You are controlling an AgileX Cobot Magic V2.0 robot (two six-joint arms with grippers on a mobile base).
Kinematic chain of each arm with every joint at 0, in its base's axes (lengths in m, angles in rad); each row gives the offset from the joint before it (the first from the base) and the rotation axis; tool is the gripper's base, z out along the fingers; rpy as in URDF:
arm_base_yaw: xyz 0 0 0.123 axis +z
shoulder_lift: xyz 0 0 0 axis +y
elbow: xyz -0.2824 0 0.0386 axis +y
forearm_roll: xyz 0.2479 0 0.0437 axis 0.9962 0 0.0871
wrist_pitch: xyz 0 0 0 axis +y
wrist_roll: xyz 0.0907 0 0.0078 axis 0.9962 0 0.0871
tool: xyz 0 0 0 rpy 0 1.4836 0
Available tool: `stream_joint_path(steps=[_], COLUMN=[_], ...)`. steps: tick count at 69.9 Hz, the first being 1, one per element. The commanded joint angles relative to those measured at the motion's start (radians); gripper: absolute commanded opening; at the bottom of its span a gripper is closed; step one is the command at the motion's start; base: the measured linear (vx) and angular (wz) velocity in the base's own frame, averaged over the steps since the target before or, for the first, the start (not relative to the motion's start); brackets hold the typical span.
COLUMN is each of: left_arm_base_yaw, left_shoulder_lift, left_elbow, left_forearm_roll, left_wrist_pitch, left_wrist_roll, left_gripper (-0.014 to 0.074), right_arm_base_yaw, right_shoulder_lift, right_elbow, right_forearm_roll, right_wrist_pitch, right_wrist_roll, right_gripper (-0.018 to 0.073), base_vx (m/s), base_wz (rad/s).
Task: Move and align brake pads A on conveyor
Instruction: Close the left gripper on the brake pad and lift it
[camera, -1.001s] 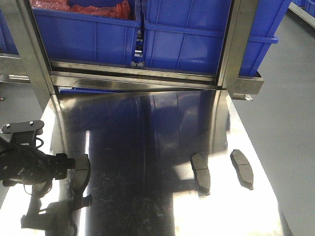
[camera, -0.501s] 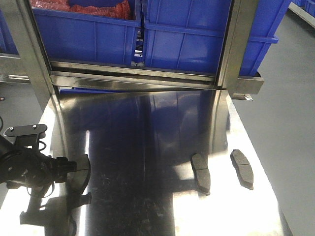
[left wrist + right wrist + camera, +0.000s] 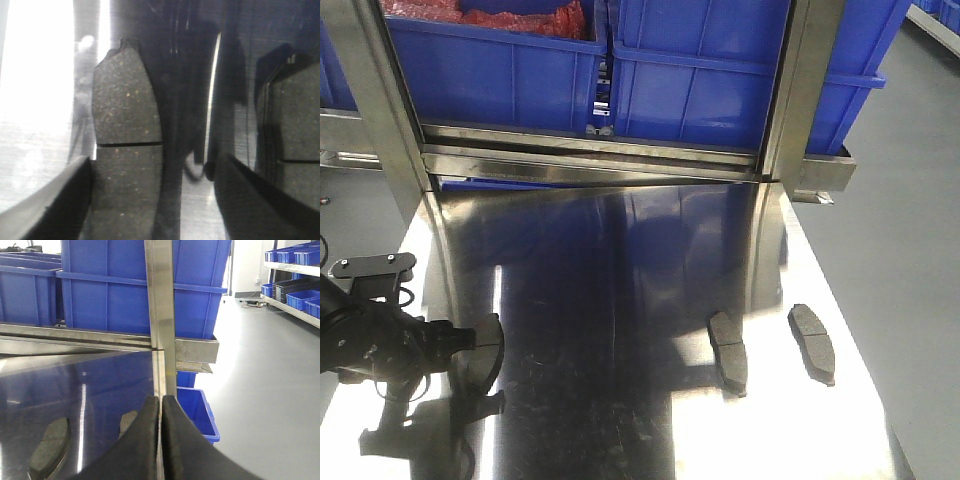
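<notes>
Two dark grey brake pads A [image 3: 728,352] [image 3: 813,343] lie side by side on the shiny steel conveyor [image 3: 620,300] at the right. A third pad [image 3: 487,348] is at the left, at my left gripper [image 3: 468,342]. In the left wrist view this pad [image 3: 127,150] sits between the spread fingers of the left gripper [image 3: 152,167], against the left finger [image 3: 55,205] and apart from the right one. A similar dark shape [image 3: 295,125] shows at the right edge. My right gripper [image 3: 160,402] is shut and empty, above the conveyor's right side, with two pads [image 3: 50,440] [image 3: 129,422] to its left.
Large blue bins [image 3: 700,80] stand on a steel frame at the back of the conveyor, with upright steel posts [image 3: 390,120] [image 3: 790,100] at either side. The conveyor's right edge [image 3: 865,380] drops to a grey floor. A small blue bin [image 3: 197,410] sits on that floor.
My left arm has sunk slightly. The pad at its fingers stays in about the same place. The two pads at the right have not moved.
</notes>
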Motion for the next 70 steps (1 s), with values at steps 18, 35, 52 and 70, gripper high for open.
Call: stream_joint_path(steps=[18,35,52,70], left_arm_base_yaw=[-0.004,-0.004,-0.004,-0.004], left_shoulder_lift=[-0.033,-0.033,-0.063,-0.212], left_elbow=[-0.027,-0.027,-0.027,-0.027], left_forearm_roll=[0.007,0.010,0.017,0.017], left_wrist_pitch=[-0.031,-0.031,-0.011,0.046], left_wrist_roll=[-0.013,-0.012,0.005,0.081], left_gripper=[0.0270,0.0140,0.0127,0.0127], right_arm_base_yaw=[-0.006,-0.006,-0.006,-0.006], right_shoulder_lift=[-0.015,-0.015,-0.015,-0.015], right_elbow=[0.020,0.020,0.020,0.020], right_forearm_roll=[-0.003,-0.003,-0.003,-0.003], right_wrist_pitch=[-0.073,-0.073,-0.073,-0.073], right_wrist_roll=[-0.001,-0.001,-0.001,-0.001], right_gripper=[-0.0003,-0.0003,-0.0003,-0.0003], base_vx=[0.00,0.00,0.00,0.00], base_wz=[0.00,0.00,0.00,0.00])
